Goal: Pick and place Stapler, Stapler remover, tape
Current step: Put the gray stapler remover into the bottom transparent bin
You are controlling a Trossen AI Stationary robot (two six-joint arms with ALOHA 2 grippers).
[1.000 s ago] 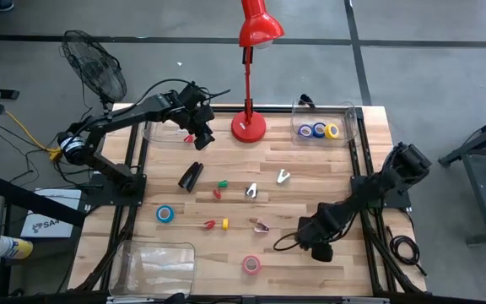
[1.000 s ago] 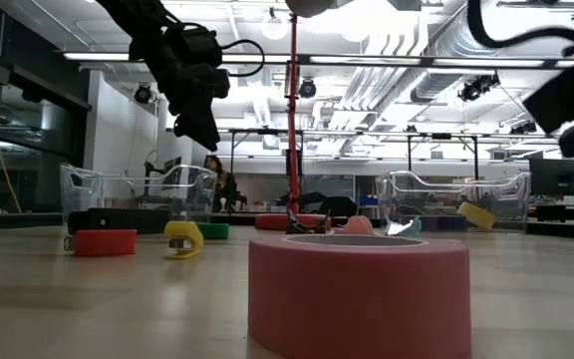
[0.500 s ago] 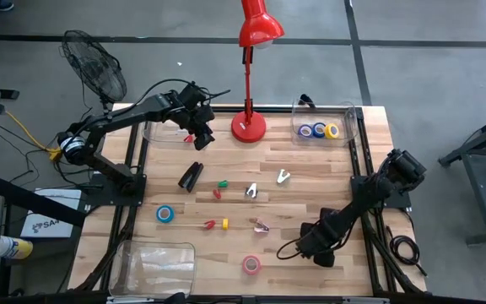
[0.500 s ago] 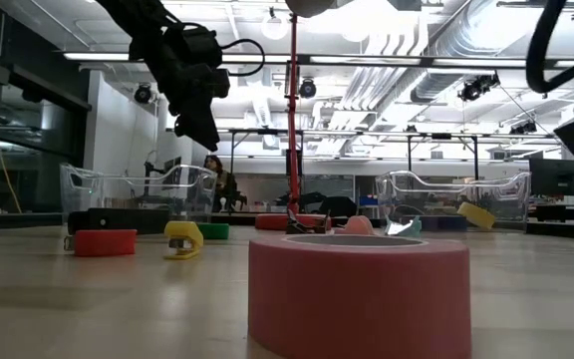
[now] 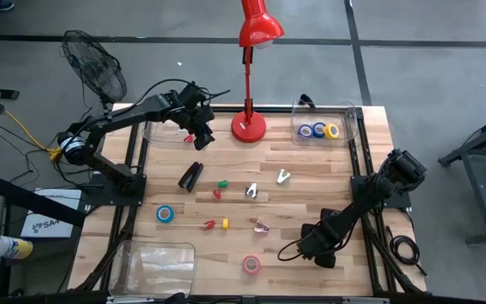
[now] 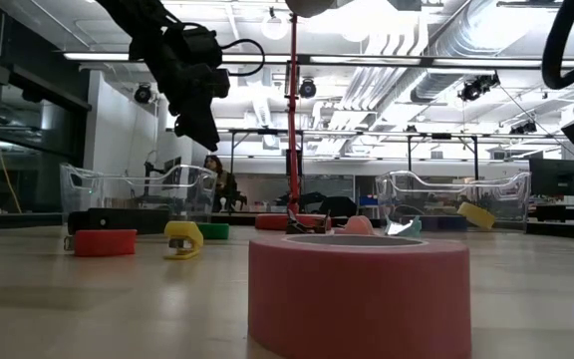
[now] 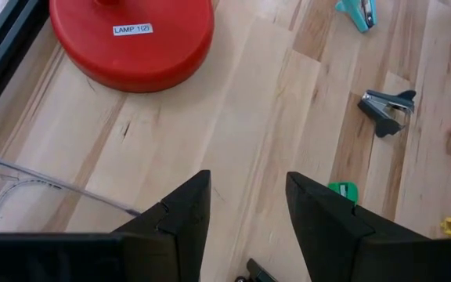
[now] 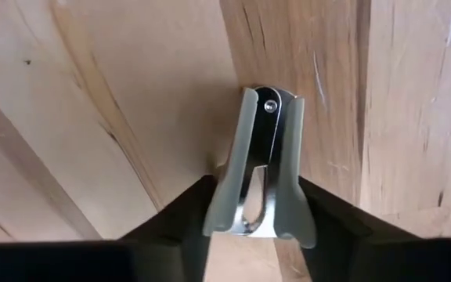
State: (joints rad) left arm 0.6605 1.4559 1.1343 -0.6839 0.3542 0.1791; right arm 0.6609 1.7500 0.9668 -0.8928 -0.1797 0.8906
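My right gripper is low over the near right part of the table, shut on a pale translucent staple remover; in the high view the gripper hides that remover. My left gripper hangs open and empty above the far left, by the lamp base. The black stapler lies flat on the wood, left of centre. Lying on the table are a blue tape roll and a pink tape roll. Other staple removers lie mid-table: a white one, a dark one and a pink one. My right gripper pinches the staple remover between its two fingers by the remover's two side wings, at its wide end. The fingers come from above, pointing steeply down. The riveted hinge end points away from the fingers, over the wood; whether it rests there I cannot tell.
A clear bin at the far right holds blue and yellow tape rolls. Another clear bin stands at the near left, and a third at the far left under my left arm. The red lamp stands at the far middle.
My right gripper has gone down a little and toward the table's near edge, then stopped.
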